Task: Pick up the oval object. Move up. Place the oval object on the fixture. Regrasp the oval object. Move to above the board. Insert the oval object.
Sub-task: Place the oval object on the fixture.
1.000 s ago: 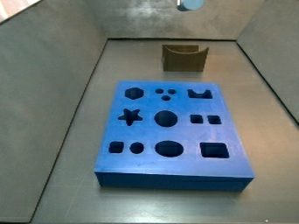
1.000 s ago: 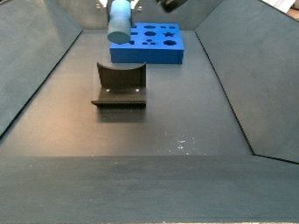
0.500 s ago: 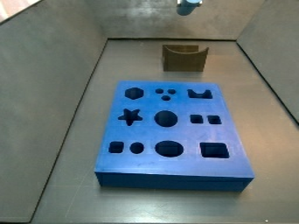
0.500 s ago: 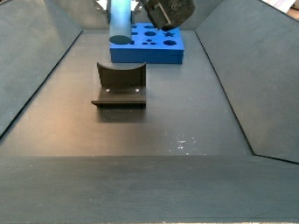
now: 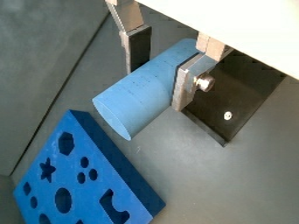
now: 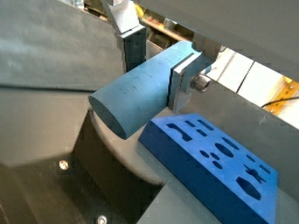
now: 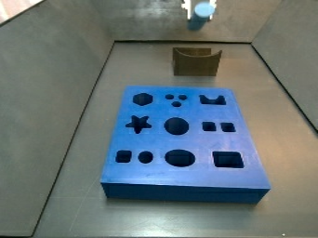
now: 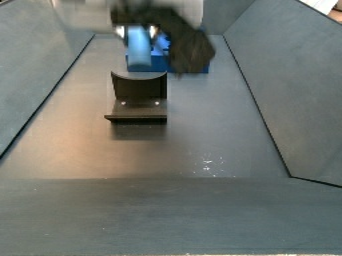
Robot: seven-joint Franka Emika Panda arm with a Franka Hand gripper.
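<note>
End effector (image 5: 163,59) pinching the oval object (image 5: 146,91), poised above the fixture (image 8: 138,98); board (image 7: 184,139) beyond.

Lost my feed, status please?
Gripper shut on pale blue oval peg, hanging above olive-brown notched fixture. Blue holed board untouched. Nothing blocking.

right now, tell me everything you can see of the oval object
The oval object is a smooth, matte, pale blue stubby peg with a rounded oval end face that looks slightly lighter. It looks like plastic. In both wrist views the gripper is shut on it, a silver finger with a dark pad pressed against each side, the free end sticking out. It hangs in the air touching nothing else, above the fixture and short of the board. In a side view it is motion-blurred.
</note>
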